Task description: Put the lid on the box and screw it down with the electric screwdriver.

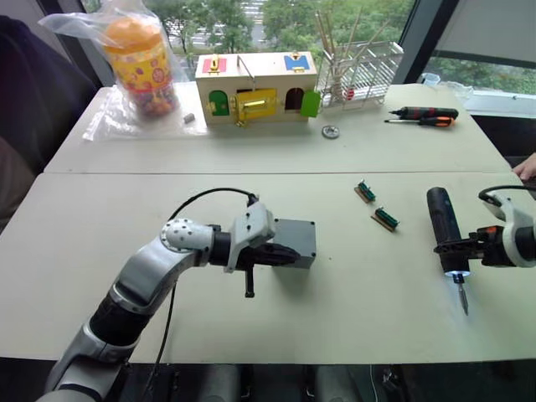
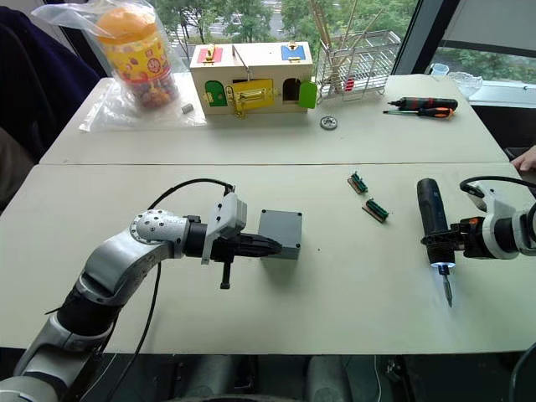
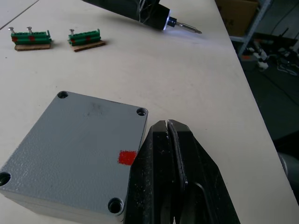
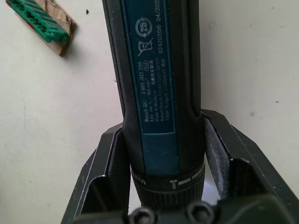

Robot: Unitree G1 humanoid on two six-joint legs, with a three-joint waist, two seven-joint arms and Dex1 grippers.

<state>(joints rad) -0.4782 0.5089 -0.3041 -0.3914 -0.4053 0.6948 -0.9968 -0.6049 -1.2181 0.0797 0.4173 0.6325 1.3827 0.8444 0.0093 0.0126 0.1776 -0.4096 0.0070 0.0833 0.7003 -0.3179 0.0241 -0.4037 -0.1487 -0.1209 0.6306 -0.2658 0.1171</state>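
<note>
The right hand (image 2: 441, 243) is clamped around the electric screwdriver (image 1: 442, 228), its two fingers (image 4: 112, 158) pressed to either side of the dark barrel near the lit bit end. The tool lies low over the counter (image 1: 352, 293). Just beyond it sit two small green connector blocks (image 1: 385, 219). The left hand (image 3: 169, 140) has its fingers pressed together, just above the edge of the box (image 3: 79, 149) by the red mark (image 3: 127, 157); the lid (image 3: 70, 135) sits on top.
</note>
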